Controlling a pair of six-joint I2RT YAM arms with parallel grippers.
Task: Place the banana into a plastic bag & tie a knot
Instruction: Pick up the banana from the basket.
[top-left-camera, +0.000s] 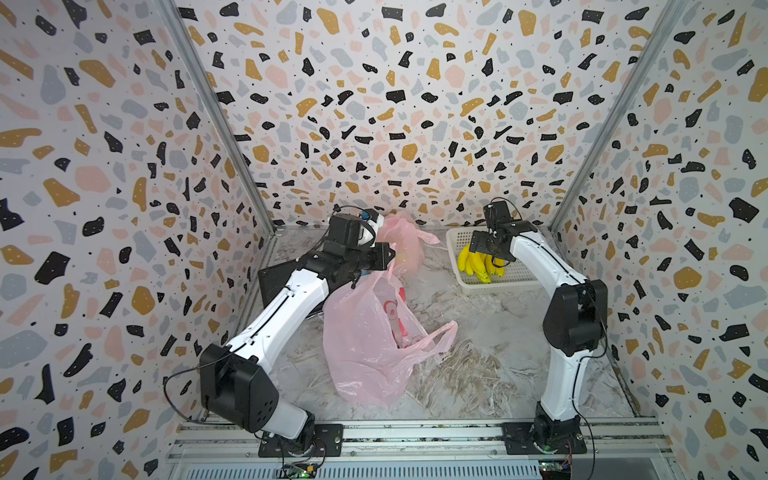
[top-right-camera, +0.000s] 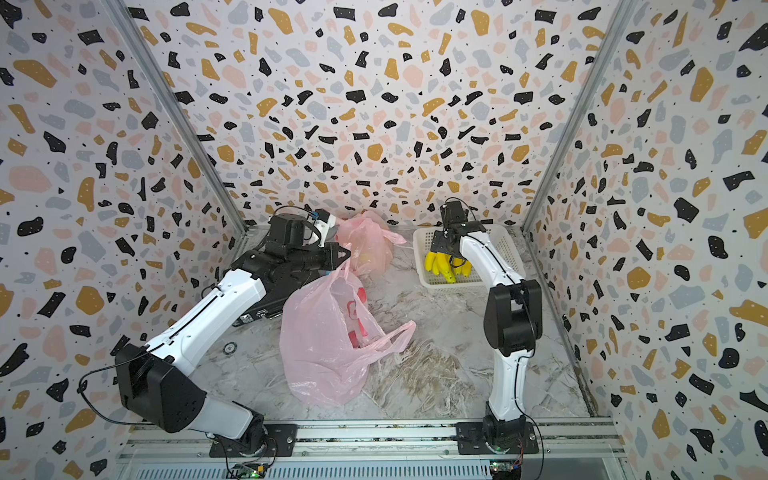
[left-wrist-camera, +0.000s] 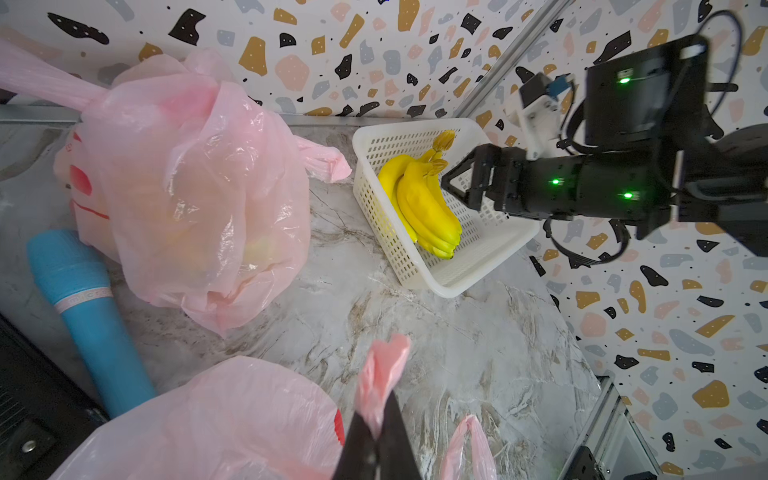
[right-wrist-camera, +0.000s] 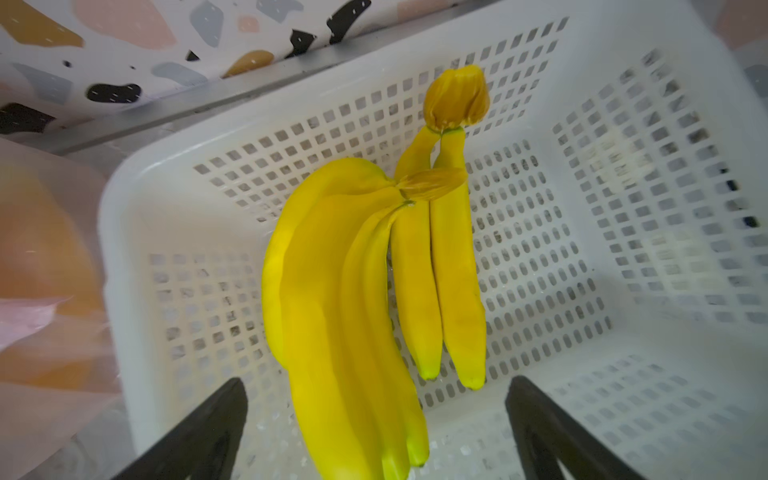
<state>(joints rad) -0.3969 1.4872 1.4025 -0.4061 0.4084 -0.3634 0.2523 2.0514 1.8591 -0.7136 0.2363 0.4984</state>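
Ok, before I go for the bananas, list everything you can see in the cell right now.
loose thin plastic bag: one, pink, mid-table, handle pinched by the left gripper
stuffed plastic bag: one, pink, at the back wall, beside the basket
perforated plastic basket: one, white, back right corner
banana bunches: two, yellow, lying in the basket
plastic cylinder: one, blue, on the table by the stuffed bag
flat box: one, black, under the left arm
marble-patterned tabletop: one, grey-brown, under everything
left gripper: one, black, shut on the loose bag's handle
right gripper: one, black, open over the bananas
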